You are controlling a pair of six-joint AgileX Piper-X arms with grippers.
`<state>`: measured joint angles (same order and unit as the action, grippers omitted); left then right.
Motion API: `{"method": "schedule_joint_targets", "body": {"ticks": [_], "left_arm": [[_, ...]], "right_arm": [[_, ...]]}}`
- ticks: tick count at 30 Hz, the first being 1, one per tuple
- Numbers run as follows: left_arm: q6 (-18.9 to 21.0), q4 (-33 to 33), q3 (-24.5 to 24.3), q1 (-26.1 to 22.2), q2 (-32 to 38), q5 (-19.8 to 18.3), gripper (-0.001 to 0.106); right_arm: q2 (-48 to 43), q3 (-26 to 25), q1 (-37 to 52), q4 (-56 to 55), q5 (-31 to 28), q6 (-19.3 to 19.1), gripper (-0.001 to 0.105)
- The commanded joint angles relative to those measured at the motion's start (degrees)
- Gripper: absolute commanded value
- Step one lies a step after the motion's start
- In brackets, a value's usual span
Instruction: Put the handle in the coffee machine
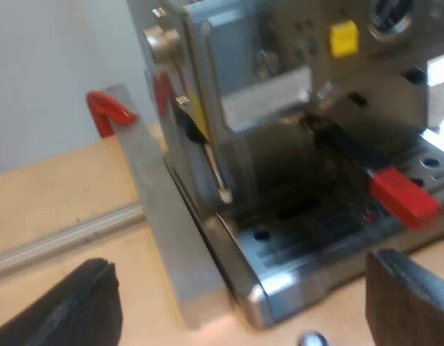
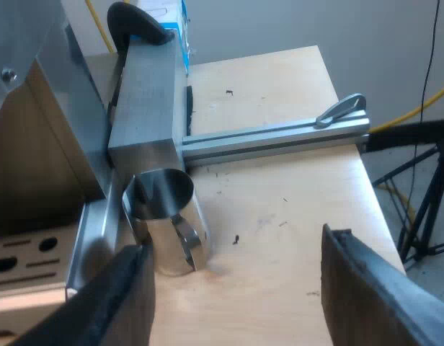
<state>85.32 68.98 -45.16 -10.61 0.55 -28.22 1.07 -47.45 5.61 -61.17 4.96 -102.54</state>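
The espresso machine (image 1: 280,94) stands close before my left gripper (image 1: 236,306), whose fingers (image 1: 63,306) are spread wide and hold nothing. The metal holder's dark handle (image 1: 344,148) sticks out from the machine's front, and its red end (image 1: 402,196) hangs over the drip tray (image 1: 308,231). The holder's metal head is hidden under the machine's front. My right gripper (image 2: 240,295) is open over bare wooden table (image 2: 280,216), with a small metal jug (image 2: 164,220) close to one finger (image 2: 117,303).
A thick metal bar (image 1: 161,216) with a red clamp (image 1: 107,108) lies along the machine's side. An aluminium rail (image 2: 280,137) with a lever crosses the table beyond the jug. Near it the table ends, with a tripod (image 2: 424,209) past the edge.
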Motion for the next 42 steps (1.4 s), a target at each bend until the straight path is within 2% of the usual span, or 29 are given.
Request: {"method": "schedule_joint_targets", "body": {"ticks": [1,4,7,11,14,18,20,22,24,28,37,42], "left_arm": [[-0.86,3.5,0.95,0.06,5.14,0.15,0.071],[-1.85,6.31,0.96,0.06,7.47,0.15,0.071],[-3.08,9.78,1.27,0.06,8.21,0.53,0.071],[-1.96,8.56,2.43,0.21,8.23,2.84,0.071],[2.88,3.79,4.1,0.77,8.12,3.84,0.071],[3.59,-4.16,7.68,1.51,8.11,5.69,0.071],[4.04,-8.17,9.41,1.82,8.11,6.58,0.071],[6.7,-12.55,11.67,2.46,8.0,8.69,0.071],[7.33,-14.47,13.32,2.98,8.03,10.03,0.071],[7.33,-13.61,15.21,4.86,7.82,13.31,0.071],[7.18,-11.74,16.19,7.99,7.86,13.34,0.071],[7.18,-11.74,16.19,8.46,7.86,13.1,0.071]], "right_arm": [[-4.68,1.47,0.2,-2.21,0.21,-2.07,0.054],[-3.95,1.06,0.01,-5.83,0.82,-3.75,0.054],[-4.32,1.93,0.03,-4.27,2.94,-5.09,0.054],[-4.22,1.91,0.03,-1.83,2.94,-4.71,0.054],[-4.22,1.91,0.03,1.32,2.94,-3.98,0.054],[-4.07,2.74,0.03,5.84,3.09,-3.58,0.054],[-4.07,3.63,0.03,7.6,3.08,-1.51,0.054],[-4.07,5.57,0.03,9.74,3.51,0.55,0.054],[-4.07,7.26,0.03,10.02,3.49,1.54,0.054],[-4.07,11.47,0.03,9.99,3.49,2.09,0.054],[-4.03,18.56,0.03,8.33,3.49,2.09,0.054],[-4.03,19.94,0.03,7.28,3.09,2.09,0.054]]}}
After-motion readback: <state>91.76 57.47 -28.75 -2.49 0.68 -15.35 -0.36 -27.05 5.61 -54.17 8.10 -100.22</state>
